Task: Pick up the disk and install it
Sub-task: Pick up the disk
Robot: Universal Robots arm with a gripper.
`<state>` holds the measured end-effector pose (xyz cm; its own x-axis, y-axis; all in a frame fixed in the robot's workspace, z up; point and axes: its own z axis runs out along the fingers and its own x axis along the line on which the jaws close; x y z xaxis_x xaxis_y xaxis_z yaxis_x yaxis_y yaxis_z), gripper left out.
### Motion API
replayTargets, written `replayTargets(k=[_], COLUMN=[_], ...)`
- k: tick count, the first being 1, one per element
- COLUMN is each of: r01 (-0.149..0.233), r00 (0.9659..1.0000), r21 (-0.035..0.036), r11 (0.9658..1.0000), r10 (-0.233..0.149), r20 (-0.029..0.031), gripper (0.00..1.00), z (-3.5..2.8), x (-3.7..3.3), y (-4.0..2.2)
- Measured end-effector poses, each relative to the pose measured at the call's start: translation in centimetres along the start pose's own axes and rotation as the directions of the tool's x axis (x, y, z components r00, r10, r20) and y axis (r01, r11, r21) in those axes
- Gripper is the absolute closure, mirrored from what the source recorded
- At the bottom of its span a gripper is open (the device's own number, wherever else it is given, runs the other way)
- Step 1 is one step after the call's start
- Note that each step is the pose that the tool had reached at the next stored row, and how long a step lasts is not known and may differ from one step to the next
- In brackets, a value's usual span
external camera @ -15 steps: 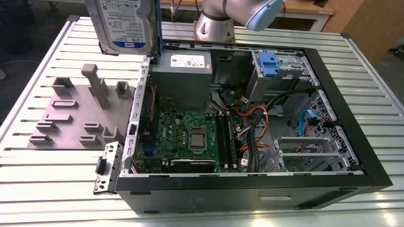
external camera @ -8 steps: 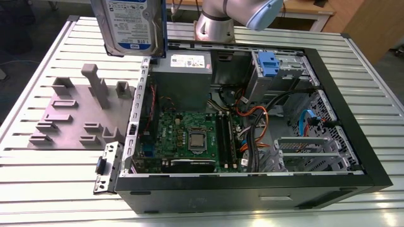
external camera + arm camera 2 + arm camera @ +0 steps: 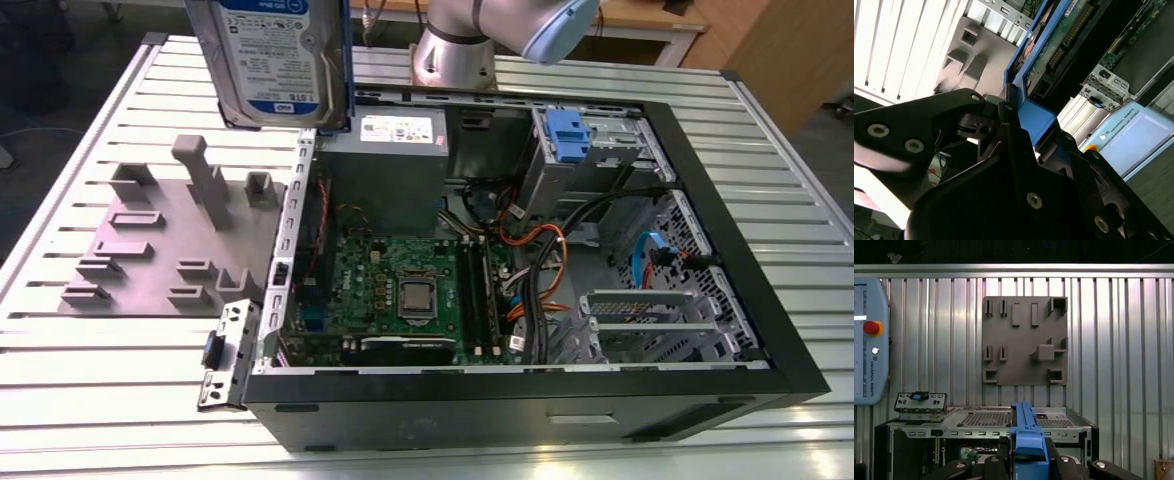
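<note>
While the disk (image 3: pixel 274 60) hangs in the air at the top of the exterior view, label side to the camera and standing roughly upright, it touches nothing on the counter (image 3: pixel 80 380); it shows in front of the edge where the grey fixture plate (image 3: pixel 147 240) meets the open computer case (image 3: pixel 721 250). In the first wrist view the gripper (image 3: pixel 1029 462) is clamped on the disk's blue carrier, a black finger (image 3: pixel 1003 452) pressed to each side of it; the second wrist view shows the drive's green circuit-board face framed in blue. Inside the case lie the motherboard (image 3: pixel 400 290) and, toward the arm (image 3: pixel 461 45), the grey power-supply box (image 3: pixel 394 150); a small blue clip (image 3: pixel 567 135) sits in the bay on the exterior view's right of that box. A teach pendant (image 3: pixel 869 340) with a red button lies on the slatted counter near the case.
</note>
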<state>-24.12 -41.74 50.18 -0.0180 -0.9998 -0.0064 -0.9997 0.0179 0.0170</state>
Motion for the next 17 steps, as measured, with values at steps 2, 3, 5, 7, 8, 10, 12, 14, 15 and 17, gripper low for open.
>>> replayTargets(k=[2,3,5,7,8,10,12,14,15,17], r01=[0.000,0.000,0.000,0.000,0.000,0.000,0.000,0.000,0.000,0.000], r00=[1.0000,1.0000,1.0000,1.0000,1.0000,1.0000,1.0000,1.0000,1.0000,1.0000], r21=[-0.0001,-0.0001,0.0000,0.0000,0.0000,0.0000,0.0000,0.0000,-0.0001,0.0000], r11=[1.0000,1.0000,1.0000,1.0000,1.0000,1.0000,1.0000,1.0000,1.0000,1.0000], r10=[0.000,0.000,0.000,0.000,0.000,0.000,0.000,0.000,0.000,0.000], r20=[-0.0002,-0.0003,-0.0003,-0.0002,-0.0003,-0.0003,-0.0002,-0.0002,-0.0002,-0.0002], gripper=[0.64,0.64,0.64,0.64,0.64,0.64,0.64,0.64,0.64,0.64], z=[0.00,0.00,0.01,0.04,0.05,0.07,0.09,0.10,0.10,0.10], x=[0.00,0.00,-0.01,-0.01,-0.02,-0.02,-0.03,-0.03,-0.03,-0.03], y=[-0.30,-0.52,-1.03,-1.44,-1.65,-2.09,-2.40,-2.44,-2.44,-2.47])
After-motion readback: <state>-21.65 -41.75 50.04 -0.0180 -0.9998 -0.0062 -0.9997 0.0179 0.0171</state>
